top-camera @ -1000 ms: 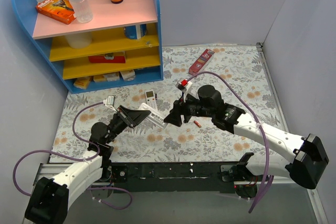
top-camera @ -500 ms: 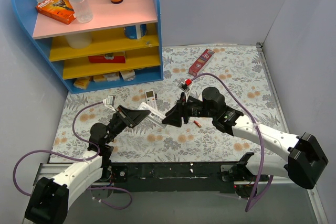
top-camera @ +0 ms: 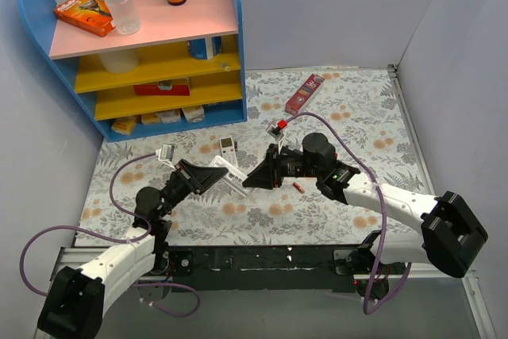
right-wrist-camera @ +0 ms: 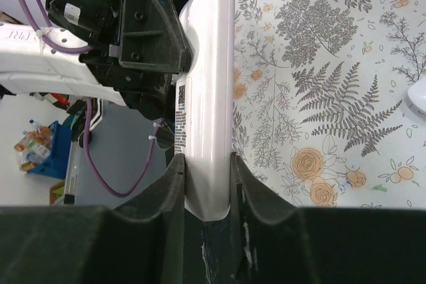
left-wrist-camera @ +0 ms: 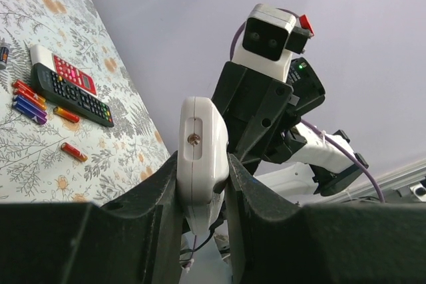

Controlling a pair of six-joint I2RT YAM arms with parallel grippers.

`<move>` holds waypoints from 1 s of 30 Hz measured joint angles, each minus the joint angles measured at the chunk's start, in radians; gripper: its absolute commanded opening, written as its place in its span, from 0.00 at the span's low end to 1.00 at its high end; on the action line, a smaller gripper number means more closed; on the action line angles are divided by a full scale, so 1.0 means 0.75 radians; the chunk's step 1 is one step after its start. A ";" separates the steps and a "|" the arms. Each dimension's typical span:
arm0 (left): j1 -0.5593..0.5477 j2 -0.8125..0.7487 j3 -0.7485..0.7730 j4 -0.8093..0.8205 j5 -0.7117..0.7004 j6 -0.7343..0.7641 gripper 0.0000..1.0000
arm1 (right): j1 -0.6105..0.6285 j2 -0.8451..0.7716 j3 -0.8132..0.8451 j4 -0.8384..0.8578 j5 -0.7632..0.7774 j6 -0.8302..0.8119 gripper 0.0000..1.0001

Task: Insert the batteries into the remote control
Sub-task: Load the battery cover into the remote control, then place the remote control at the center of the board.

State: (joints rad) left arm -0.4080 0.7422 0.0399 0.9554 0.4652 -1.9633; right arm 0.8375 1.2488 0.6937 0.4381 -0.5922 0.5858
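Note:
The white remote control (top-camera: 228, 174) is held in the air between both arms. My left gripper (top-camera: 211, 175) is shut on its left end; in the left wrist view the remote (left-wrist-camera: 203, 141) sits edge-on between the fingers (left-wrist-camera: 160, 197). My right gripper (top-camera: 251, 179) is shut on its right end, and the right wrist view shows the remote (right-wrist-camera: 208, 91) clamped between both pads. One red battery (top-camera: 298, 186) lies on the mat under the right arm. Several red and blue batteries (left-wrist-camera: 28, 101) lie beside the black remote (left-wrist-camera: 73, 94), with two more orange ones (left-wrist-camera: 73, 151) nearby.
A red-and-white remote (top-camera: 305, 91) lies beside the black remote near the middle of the floral mat (top-camera: 349, 117). A small white device (top-camera: 228, 146) lies on the mat behind the held remote. A blue shelf unit (top-camera: 151, 53) with bottles and boxes stands at the back left.
My right gripper has moved a little to the left, onto the remote's right end. The left arm and the remote have stayed about where they were.

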 measured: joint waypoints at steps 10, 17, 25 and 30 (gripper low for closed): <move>0.000 0.005 -0.001 -0.001 0.022 0.036 0.01 | -0.002 -0.001 -0.025 0.027 -0.013 0.001 0.55; -0.001 0.050 0.186 -0.576 0.001 0.251 0.00 | 0.007 -0.099 0.040 -0.356 0.267 -0.277 0.74; -0.071 0.474 0.742 -1.298 -0.178 0.629 0.00 | 0.009 -0.250 0.096 -0.754 0.969 -0.379 0.95; -0.187 0.757 1.002 -1.638 -0.356 0.820 0.00 | 0.006 -0.319 0.090 -0.934 1.278 -0.383 0.98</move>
State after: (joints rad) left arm -0.5480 1.3098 0.7910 -0.2729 0.1986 -1.3483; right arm 0.8417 1.0096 0.7612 -0.2626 0.3664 0.2985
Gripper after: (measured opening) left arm 0.249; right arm 0.961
